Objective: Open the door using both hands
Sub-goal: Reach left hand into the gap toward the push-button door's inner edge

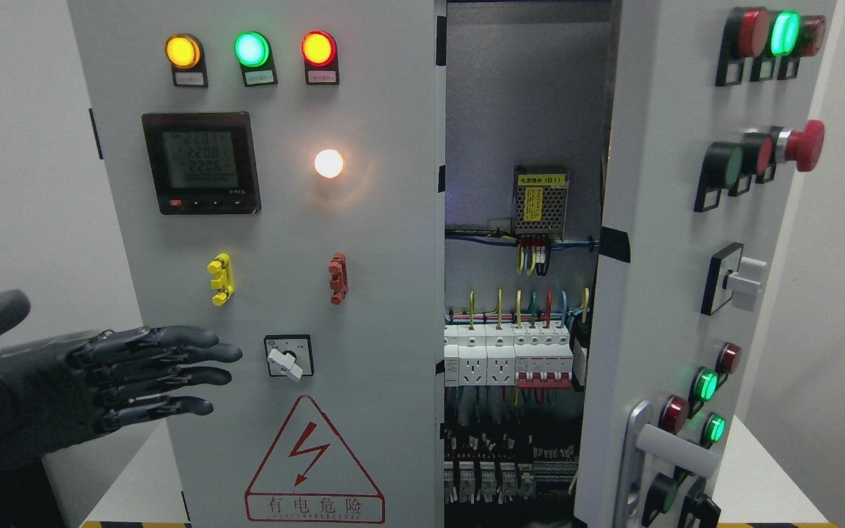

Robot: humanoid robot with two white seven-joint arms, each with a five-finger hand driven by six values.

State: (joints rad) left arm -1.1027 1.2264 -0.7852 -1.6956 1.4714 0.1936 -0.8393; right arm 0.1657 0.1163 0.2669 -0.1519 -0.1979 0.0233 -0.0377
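White walls flank a grey electrical cabinet (518,110) that stands on a white table (129,491). Its right door (657,293) is swung outward, edge-on, exposing the interior: a power supply unit (540,199) above a row of circuit breakers (540,356). On that door, a lever handle (675,449) sits low, below the red emergency stop button (804,145).

The left door (276,293) is closed, flush beside the opening. It carries three indicator lamps (250,50) at top, a digital meter (201,163) beneath them, and a rotary selector switch (288,357) above the hazard warning triangle (312,462).

The left hand (92,381) hovers level with the selector switch, toward the hinge side, fingers extended and spread, holding nothing. Whether the fingertips (221,356) touch the panel cannot be determined. The right hand is out of view.

Step in hand: right door opened; left door pending. Next move, as judged: carry the left hand across to the free edge of the left door beside the opening, hook the fingers behind it, and pull outward.
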